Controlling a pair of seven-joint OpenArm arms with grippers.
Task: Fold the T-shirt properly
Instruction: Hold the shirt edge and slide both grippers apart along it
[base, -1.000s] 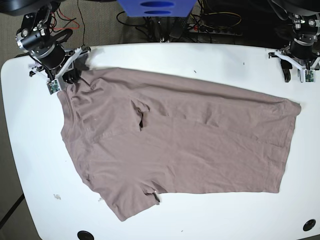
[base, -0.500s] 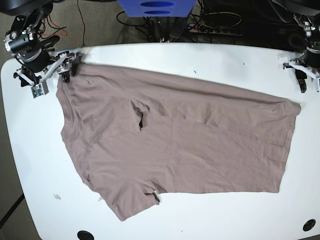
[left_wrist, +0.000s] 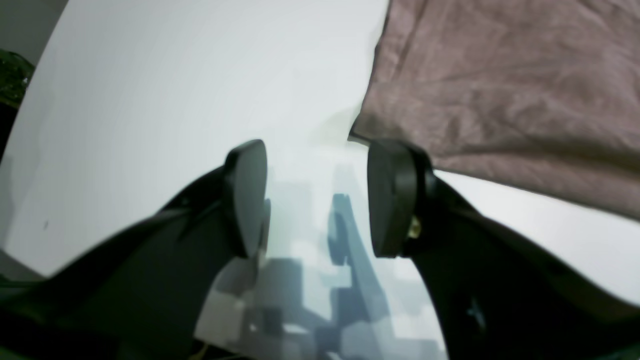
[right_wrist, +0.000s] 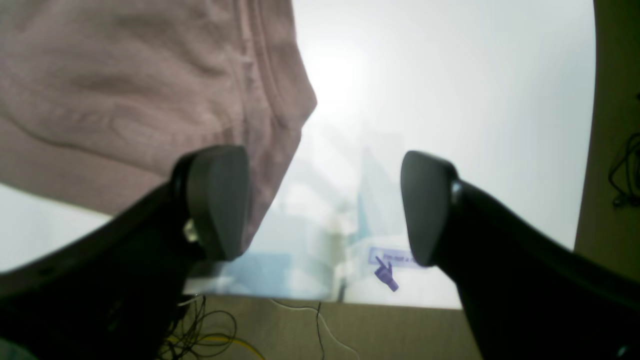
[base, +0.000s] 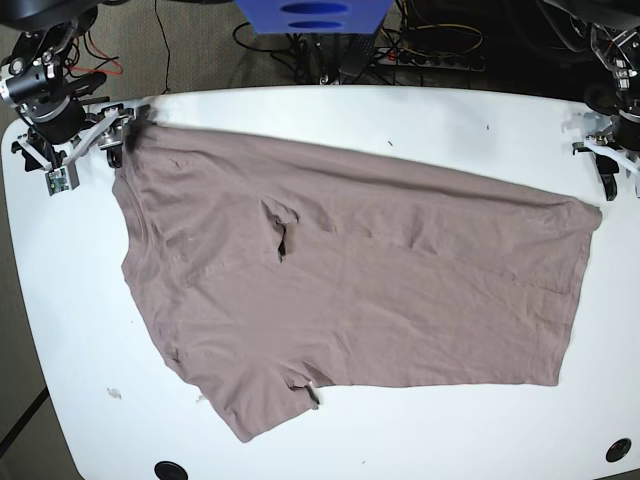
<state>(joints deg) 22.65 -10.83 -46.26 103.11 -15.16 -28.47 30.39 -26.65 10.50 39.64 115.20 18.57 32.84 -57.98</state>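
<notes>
Base view shows the large plain taupe-brown short-sleeved T-shirt (base: 350, 290) of thin, creased fabric lying flat on the white rounded table (base: 330, 105), covering most of its width. Its long axis runs from about 10 o'clock to 4 o'clock, tilted slightly down toward the 3 o'clock side; the straight hem faces 3 o'clock and the collar and sleeve end faces 9 o'clock, with one sleeve reaching to 7 o'clock. A small dark fold sits left of the cloth's middle.

The right gripper (base: 75, 135), black with white brackets, is at the table's 10 o'clock corner, its jaws spread wide and holding nothing; the right wrist view has the shirt's rounded corner (right_wrist: 150, 90) beside one pad and bare table between the pads. The left gripper (base: 615, 165) is at the 2 o'clock edge, jaws likewise parted and empty, with the shirt's hem corner (left_wrist: 500, 80) just past one finger in the left wrist view.

Against a second ago, the right gripper has let go of the shirt's upper corner and pulled out toward 10 o'clock, off the cloth. The left gripper has drifted toward 3 o'clock. The shirt's upper-left corner now lies a little flatter; the rest is unchanged.
</notes>
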